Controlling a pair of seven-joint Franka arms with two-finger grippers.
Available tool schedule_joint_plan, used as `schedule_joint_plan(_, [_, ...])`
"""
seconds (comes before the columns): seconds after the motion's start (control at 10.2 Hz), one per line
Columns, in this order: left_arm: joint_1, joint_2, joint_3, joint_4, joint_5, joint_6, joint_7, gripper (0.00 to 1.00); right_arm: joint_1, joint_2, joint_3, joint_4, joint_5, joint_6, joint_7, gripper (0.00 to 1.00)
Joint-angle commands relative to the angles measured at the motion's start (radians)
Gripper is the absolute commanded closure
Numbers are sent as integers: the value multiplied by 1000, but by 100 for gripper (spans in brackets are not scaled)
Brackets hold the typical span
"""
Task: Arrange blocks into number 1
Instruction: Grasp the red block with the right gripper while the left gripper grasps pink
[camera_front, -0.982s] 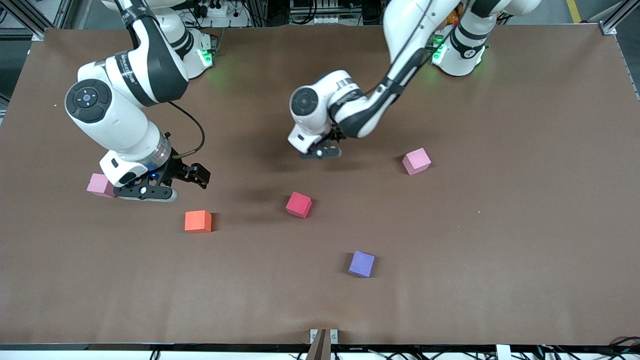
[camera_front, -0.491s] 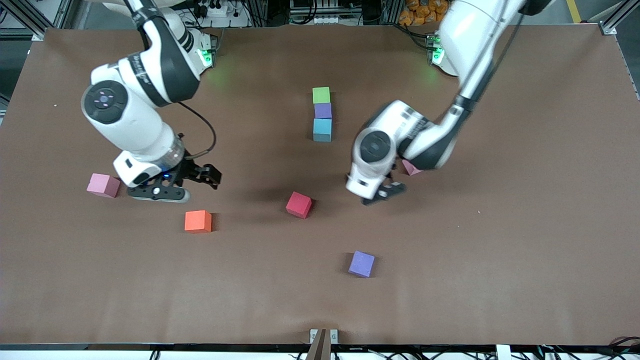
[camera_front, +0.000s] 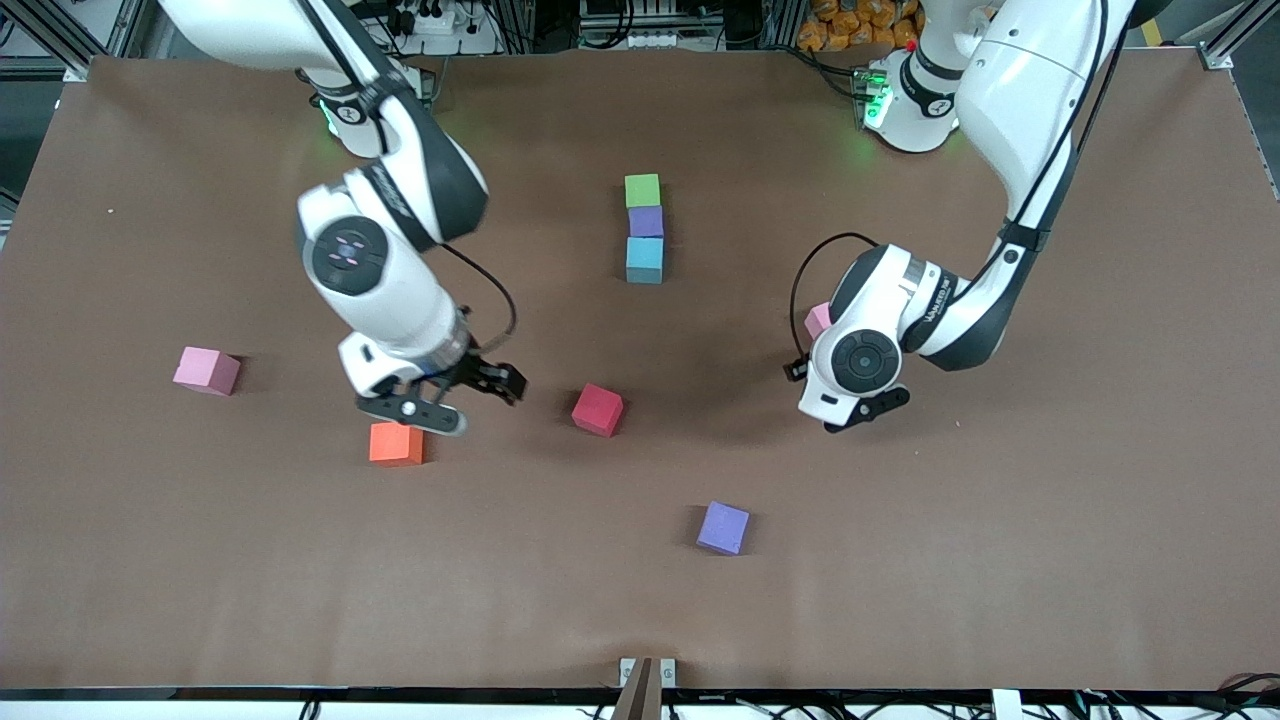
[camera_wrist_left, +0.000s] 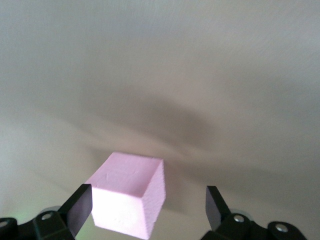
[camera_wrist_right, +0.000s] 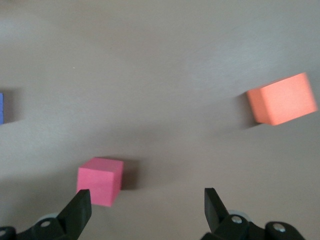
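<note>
Brown counter and the clutter at its edges

A matte brown counter (camera_front: 1000, 560) spreads under the left fingers (camera_wrist_left: 77, 207) and the right fingers (camera_wrist_right: 75, 212). A small metal bracket (camera_front: 645, 672) sits at its edge nearest the front camera, well apart from both pairs of fingers. Off the farthest edge, well apart from them too, lie a white power strip (camera_front: 435, 18), dark cables (camera_front: 700, 25) and what may be a heap of orange packets (camera_front: 845, 22). Aluminium frame rails (camera_front: 1215, 55) meet at the corner.

right gripper (camera_front: 455, 400) moved over orange block (camera_front: 396, 444); left gripper (camera_front: 850, 405) moved over pink block.
</note>
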Motion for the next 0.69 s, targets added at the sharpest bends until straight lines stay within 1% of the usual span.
schedule_joint_plan(0.0, [38,-117,-13,-135,-30,51,-1,0,48,133,2,117,-79,25,111,0])
schedule_joint_plan(0.2, [40,-194,-13,-230,-32,109,-12,0,94,226,2,190,-130,31,192,0])
schedule_joint_plan(0.29, [40,-228,-12,-273,-34,157,-21,0,105,247,2,196,-131,57,194,0])
schedule_joint_plan(0.49, [39,-251,-12,-333,-34,282,-105,0,120,290,2,196,-130,126,230,0])
schedule_joint_plan(0.59, [39,-253,-12,-348,-31,310,-127,0,131,306,2,196,-131,158,253,0])
